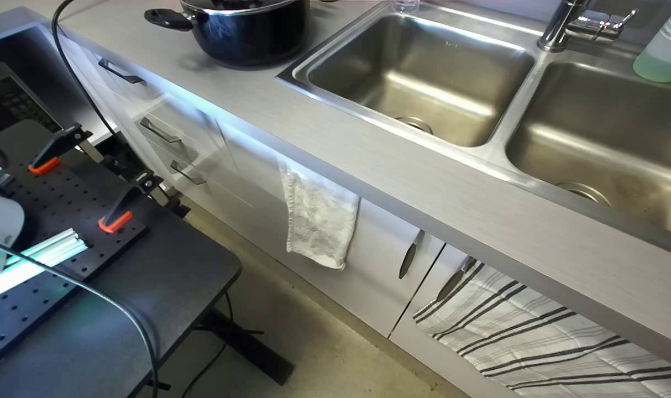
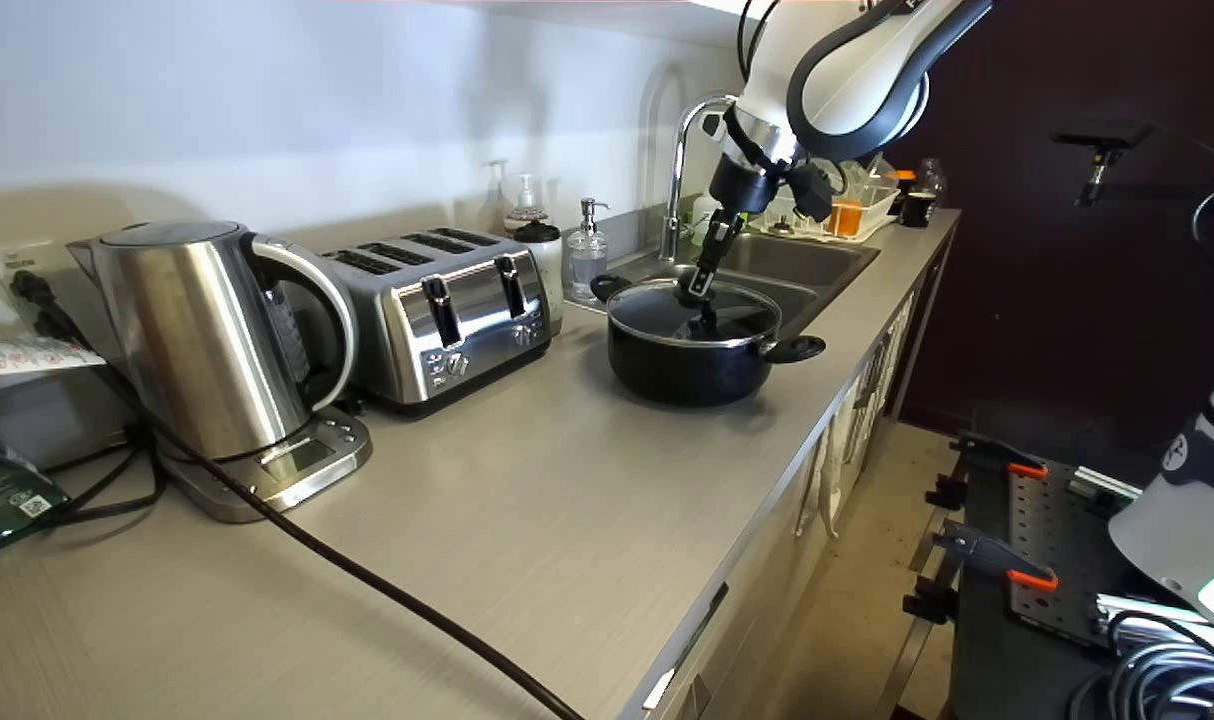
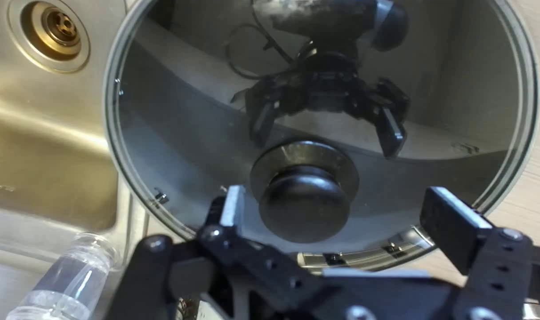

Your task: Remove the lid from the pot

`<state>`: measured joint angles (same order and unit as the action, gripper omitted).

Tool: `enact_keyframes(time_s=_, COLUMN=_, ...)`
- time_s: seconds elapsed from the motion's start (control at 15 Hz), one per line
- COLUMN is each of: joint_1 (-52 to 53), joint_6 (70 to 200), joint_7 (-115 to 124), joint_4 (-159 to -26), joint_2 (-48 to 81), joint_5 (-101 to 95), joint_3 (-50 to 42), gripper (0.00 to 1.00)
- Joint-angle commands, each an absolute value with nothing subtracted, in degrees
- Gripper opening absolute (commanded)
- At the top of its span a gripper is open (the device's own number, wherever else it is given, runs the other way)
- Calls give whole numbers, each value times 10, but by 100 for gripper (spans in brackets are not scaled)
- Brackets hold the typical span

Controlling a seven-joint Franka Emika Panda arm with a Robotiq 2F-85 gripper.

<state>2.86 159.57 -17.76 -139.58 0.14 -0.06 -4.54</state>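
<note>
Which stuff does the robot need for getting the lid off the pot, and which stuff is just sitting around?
For the job:
gripper, open
glass lid, with its black knob
pot, lid on top

Just around:
kettle
toaster
striped towel, hanging
bottle of green liquid

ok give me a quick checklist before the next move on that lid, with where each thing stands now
1. Gripper open: ok, its fingers stand apart.
2. Knob centred between them: not ok, it appears nearer one finger in the wrist view.
3. Fingers low enough to grip the knob: cannot tell.
4. Lid seated on the pot: ok.
5. Pot resting on the counter: ok.
</note>
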Motion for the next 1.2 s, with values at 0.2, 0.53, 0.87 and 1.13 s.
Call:
enact_keyframes(time_s=0.2, joint_1=0, joint_6=1599, joint_7=-166, joint_4=-1363, joint_2=34, joint_5=6, joint_3=-32, gripper=100)
enact_keyframes(time_s=0.53, joint_1=-6, joint_6=1600, joint_7=-164, joint_4=-1360, joint_2=44, joint_5=3, joint_3=-27, gripper=51)
enact_keyframes(time_s=0.87, joint_1=-7, joint_6=1601, joint_7=-163, joint_4=-1361, joint_2=42, joint_5=3, joint_3=-22, gripper=26)
enact_keyframes(time_s=1.13, joint_1=-7, joint_6=1600, joint_7=-179, joint_4=-1377, joint_2=16, joint_5=20, joint_3=-17, gripper=26)
